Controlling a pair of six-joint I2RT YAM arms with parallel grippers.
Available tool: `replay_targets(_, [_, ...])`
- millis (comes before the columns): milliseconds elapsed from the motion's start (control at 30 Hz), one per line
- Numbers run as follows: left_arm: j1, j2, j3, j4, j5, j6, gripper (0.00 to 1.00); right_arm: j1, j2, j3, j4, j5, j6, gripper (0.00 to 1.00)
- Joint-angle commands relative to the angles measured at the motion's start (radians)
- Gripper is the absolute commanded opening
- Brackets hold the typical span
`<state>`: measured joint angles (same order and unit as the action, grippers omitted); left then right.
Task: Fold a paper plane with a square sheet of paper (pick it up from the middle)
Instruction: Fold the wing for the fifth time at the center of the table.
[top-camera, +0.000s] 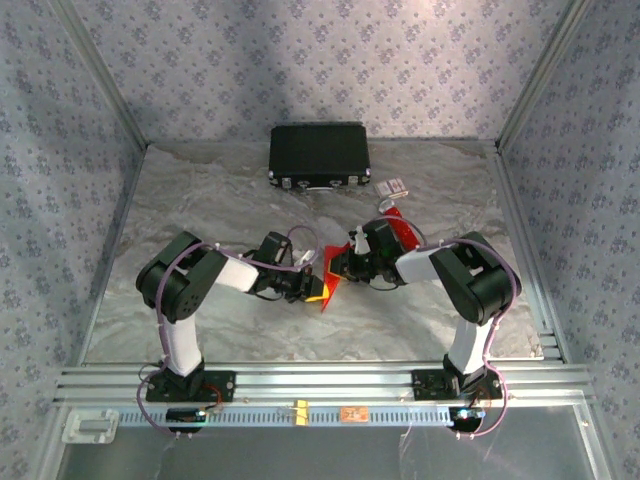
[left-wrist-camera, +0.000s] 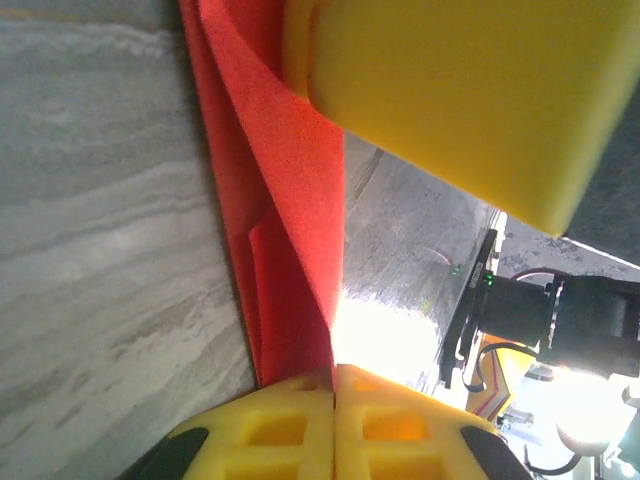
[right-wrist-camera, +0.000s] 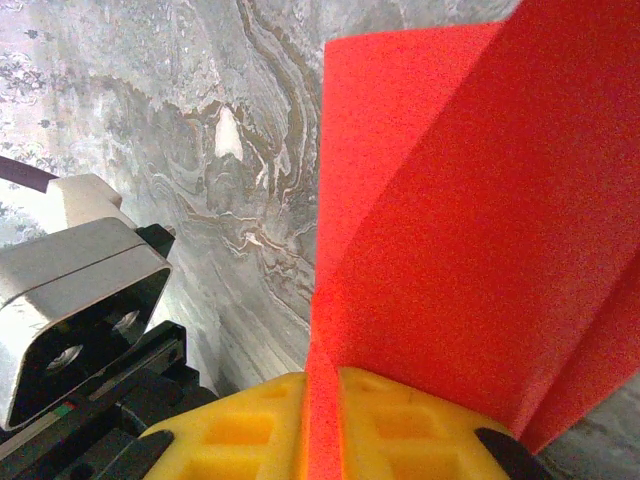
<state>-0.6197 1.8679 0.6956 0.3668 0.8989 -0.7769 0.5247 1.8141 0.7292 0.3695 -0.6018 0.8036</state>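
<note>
So both arms meet around the middle of the grey marbled table (top-camera: 210, 205), and the red paper (right-wrist-camera: 450, 250) is held between them, creased into a folded shape with a couple of layers showing. The left gripper (left-wrist-camera: 334, 388) has its yellow pads squeezed tight together on one folded edge of it. The right gripper (right-wrist-camera: 320, 390) is clamped on it too, with the sheet running up from between its pads and fanning out wide. The two grippers are just beside each other. A black case (top-camera: 318, 155) sits at the far edge, well apart from all this.
</note>
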Motion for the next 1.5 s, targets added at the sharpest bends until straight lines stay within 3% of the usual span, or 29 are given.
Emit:
replay_targets(0, [0.01,0.007,-0.039,-0.205,-0.048,0.04,0.11,-0.005,0.064,-0.003,-0.096,0.082,-0.002,0.17])
replay_targets(100, [0.007,-0.006,-0.04,-0.239,-0.046,0.064,0.13,-0.005,0.065,-0.002,-0.102,0.085,0.0,0.17])
replay_targets(200, [0.003,-0.016,-0.047,-0.248,-0.037,0.08,0.0,-0.005,0.064,-0.001,-0.109,0.092,0.0,0.16])
replay_targets(400, [-0.017,-0.014,-0.039,-0.264,-0.024,0.097,0.0,-0.004,0.062,-0.001,-0.124,0.104,0.0,0.16])
replay_targets(500, [-0.024,-0.021,-0.04,-0.28,-0.028,0.105,0.06,-0.003,0.062,0.0,-0.131,0.11,0.0,0.16])
replay_targets(1033, [-0.054,-0.058,-0.036,-0.301,-0.033,0.129,0.02,0.003,0.065,0.0,-0.152,0.128,0.0,0.16])
replay_targets(1367, [-0.058,-0.058,-0.036,-0.352,-0.074,0.154,0.12,0.006,0.067,0.001,-0.156,0.132,0.0,0.16])
replay_targets(1433, [-0.058,-0.059,-0.029,-0.367,-0.074,0.166,0.08,0.006,0.068,0.004,-0.158,0.132,0.0,0.16])
replay_targets(1467, [-0.058,-0.059,-0.027,-0.371,-0.073,0.17,0.02,0.006,0.068,0.006,-0.16,0.132,0.001,0.16])
